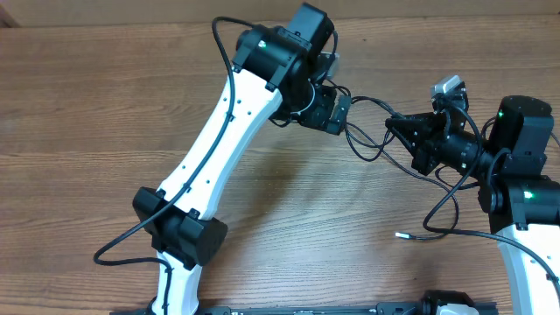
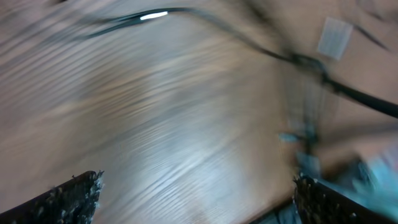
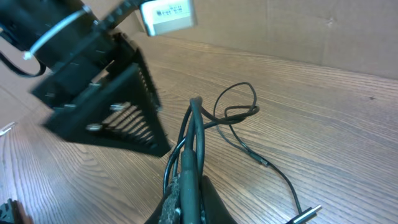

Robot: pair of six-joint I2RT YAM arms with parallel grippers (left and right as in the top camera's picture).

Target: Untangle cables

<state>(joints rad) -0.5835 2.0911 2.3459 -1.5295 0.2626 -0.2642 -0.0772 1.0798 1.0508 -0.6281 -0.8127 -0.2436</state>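
Untangling looks barely begun: the cables (image 3: 239,112) sit in a looped snarl, with the strands yet to be parted. The left gripper (image 2: 199,200) gapes wide, holding nothing; the cords cross well ahead of its jaws, blurred. The right gripper (image 3: 185,180) is clamped on a bundle of them, the snarl just beyond its tips, one plug end (image 3: 305,214) trailing right.
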